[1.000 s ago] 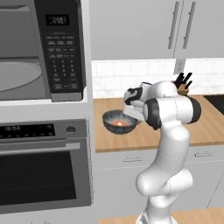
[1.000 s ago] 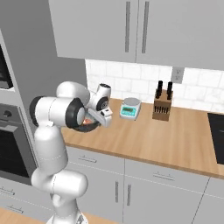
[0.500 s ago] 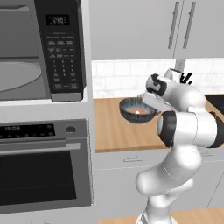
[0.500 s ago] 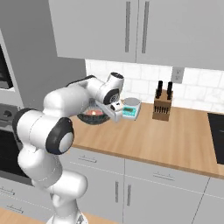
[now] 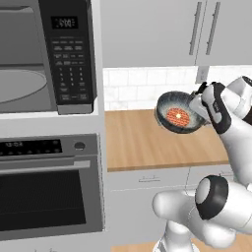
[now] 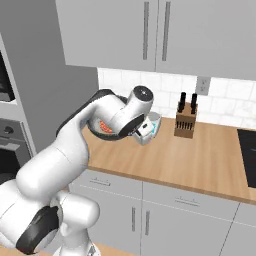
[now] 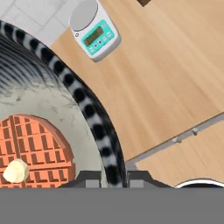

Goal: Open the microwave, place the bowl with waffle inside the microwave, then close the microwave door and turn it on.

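The bowl (image 5: 179, 112) is clamped at its rim by the jaws (image 7: 114, 178) and held in the air above the wooden desk (image 5: 142, 142), tilted, with the waffle (image 5: 178, 116) inside. The microwave (image 5: 47, 56) is seen up at the left, its cavity exposed.
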